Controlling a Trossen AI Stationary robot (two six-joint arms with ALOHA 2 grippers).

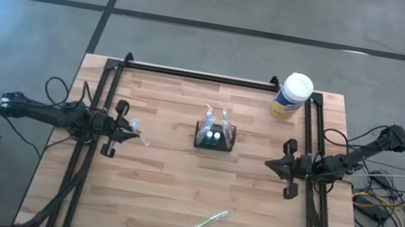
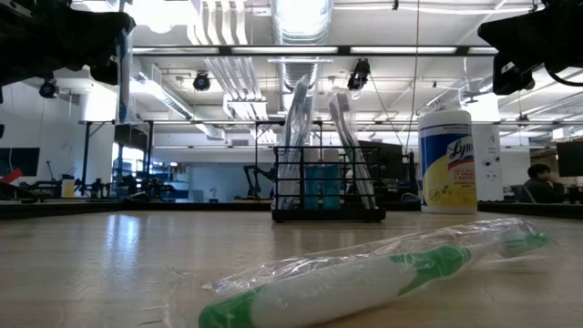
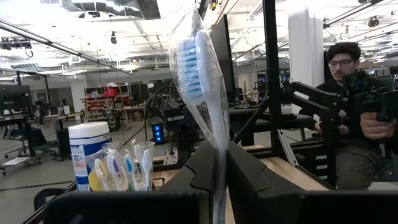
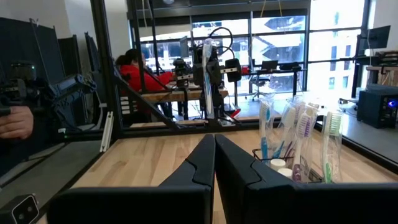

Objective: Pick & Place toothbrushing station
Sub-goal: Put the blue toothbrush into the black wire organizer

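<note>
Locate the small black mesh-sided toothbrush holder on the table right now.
In the high view, the small black mesh-sided toothbrush holder stands mid-table between both arms, with the white-capped yellow-labelled canister toward the far right corner.

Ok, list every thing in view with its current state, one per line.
left gripper: shut on a wrapped blue toothbrush, held upright.
right gripper: shut, empty.
toothbrushing station: upright mid-table, holding wrapped brushes.
green toothbrush: wrapped, lying flat on the table.
wipes canister: upright, capped.

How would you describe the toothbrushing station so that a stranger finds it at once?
Look at the wooden table, near its middle. There stands the toothbrushing station, a small black slotted box with wrapped toothbrushes upright inside. Unlike the round white-capped canister at the far corner, it is boxy and dark.
</note>
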